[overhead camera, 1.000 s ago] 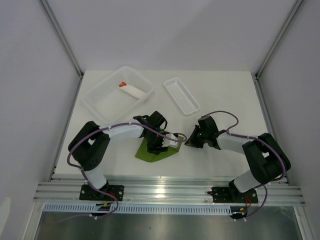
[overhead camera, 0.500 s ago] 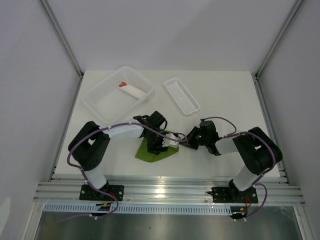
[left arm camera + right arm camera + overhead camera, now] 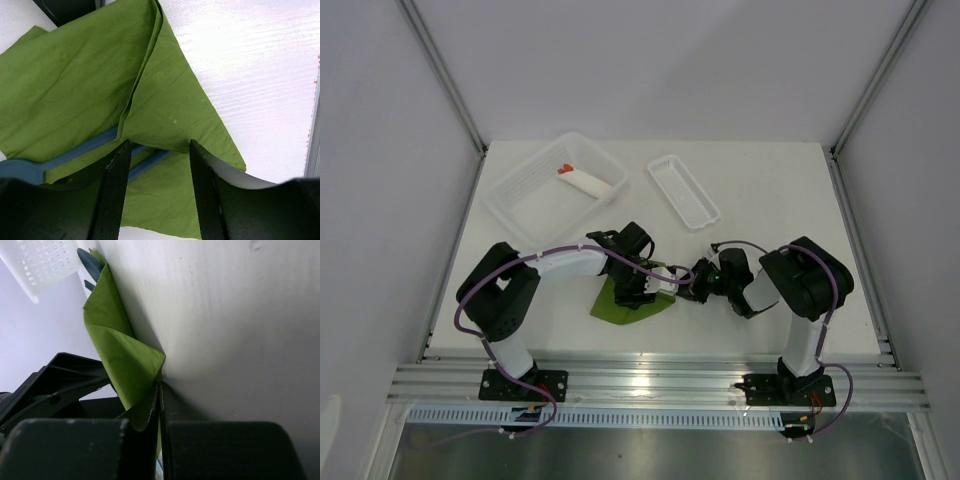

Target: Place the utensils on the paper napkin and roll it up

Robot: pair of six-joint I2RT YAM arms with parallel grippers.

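Note:
The olive-green paper napkin [image 3: 620, 304] lies at the table's near middle, partly folded over. In the left wrist view the napkin [image 3: 90, 85] has one flap folded across dark blue utensils [image 3: 75, 150], whose handles show under the fold. My left gripper [image 3: 156, 187] is open and hovers low over the napkin, its jaws astride the fold edge. My right gripper [image 3: 160, 400] is shut on a corner of the napkin [image 3: 127, 365], pinching it at table level. In the top view the right gripper [image 3: 695, 280] meets the left gripper [image 3: 645, 290] at the napkin's right edge.
A clear plastic bin [image 3: 555, 190] at the back left holds a white paper roll with orange tips [image 3: 585, 181]. A small clear tray [image 3: 682, 190] stands at the back middle. The table's front edge runs just below the napkin.
My right gripper has moved left at the napkin's right side, still shut. The right arm has folded in closer. The left arm has stayed put.

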